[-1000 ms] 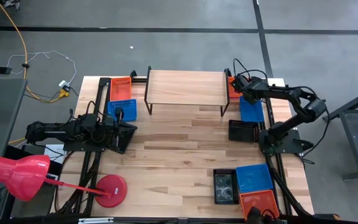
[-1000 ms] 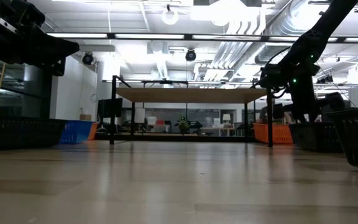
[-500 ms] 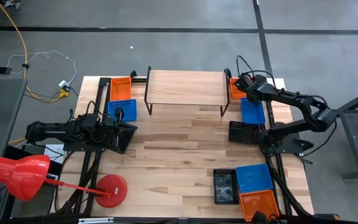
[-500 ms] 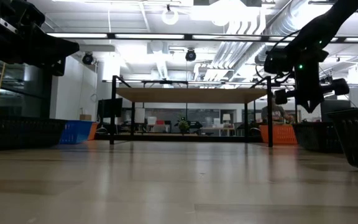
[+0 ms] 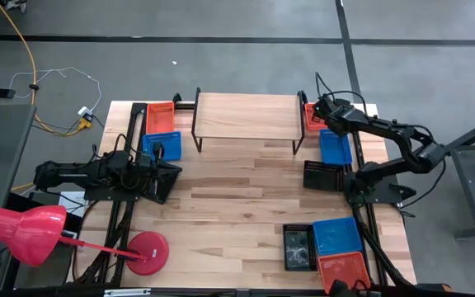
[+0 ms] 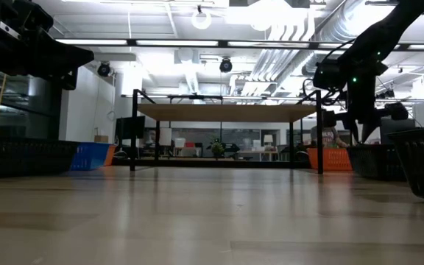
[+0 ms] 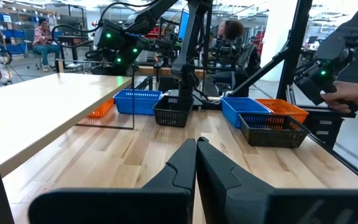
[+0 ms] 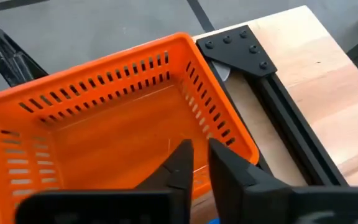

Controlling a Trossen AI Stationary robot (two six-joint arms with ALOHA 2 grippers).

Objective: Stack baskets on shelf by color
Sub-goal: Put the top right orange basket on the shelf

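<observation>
Right gripper (image 8: 194, 163): poised over the near wall of an orange basket (image 8: 110, 118), fingers a narrow gap apart, nothing between them; no contact can be made out.
Orange basket (image 5: 313, 117): on the surface at the far right corner, just beside the shelf's right legs.
Blue basket (image 5: 335, 147): next in the row, just nearer than the orange one.
Black basket (image 5: 322, 174): nearest of that right-hand row.
Shelf (image 5: 246, 115): light wood on black legs at the far middle of the surface (image 5: 229, 206); top bare.
Left gripper (image 7: 196, 163): fingers pressed together, holding nothing, well above the left side of the surface.
Left baskets: orange (image 5: 160, 117) and blue (image 5: 162, 145) beside the shelf's left legs.
Near-right baskets: black (image 5: 298, 247), blue (image 5: 337, 236), orange (image 5: 343, 271).
Red lamp (image 5: 148, 252): near-left edge.
</observation>
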